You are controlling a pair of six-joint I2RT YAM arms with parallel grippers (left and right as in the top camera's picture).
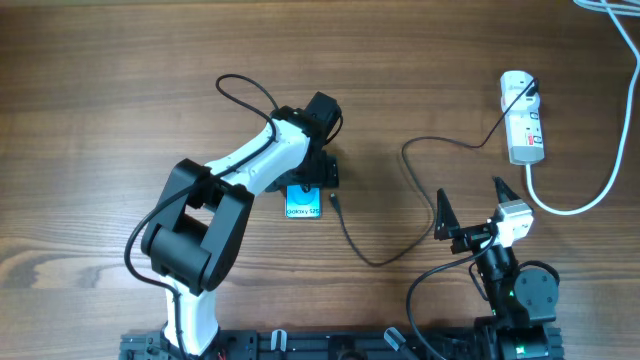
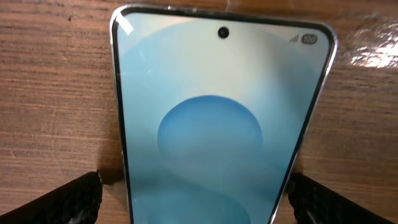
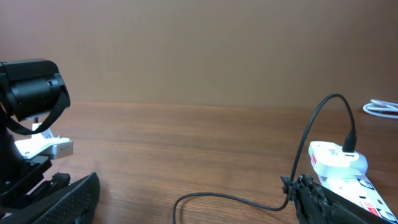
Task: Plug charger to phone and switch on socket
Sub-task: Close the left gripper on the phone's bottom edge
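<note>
The phone (image 1: 303,206) lies flat on the wooden table with its cyan screen lit, and it fills the left wrist view (image 2: 217,118). My left gripper (image 1: 306,186) (image 2: 196,202) is open and straddles the phone's sides, its fingers (image 2: 68,199) beside the edges, not clamping. The charger (image 1: 400,150) is a thin black cable running from the socket (image 1: 525,118) in a loop. Its small tip (image 1: 333,200) rests just right of the phone, unplugged. My right gripper (image 1: 472,203) (image 3: 196,202) stands open and empty left of the socket (image 3: 339,163), above the charger cable (image 3: 249,200).
A thick white lead (image 1: 600,190) curves from the socket toward the table's right edge and back corner (image 3: 382,109). The left arm's body (image 1: 200,220) covers the table's lower left; its wrist (image 3: 31,93) shows at the left of the right wrist view.
</note>
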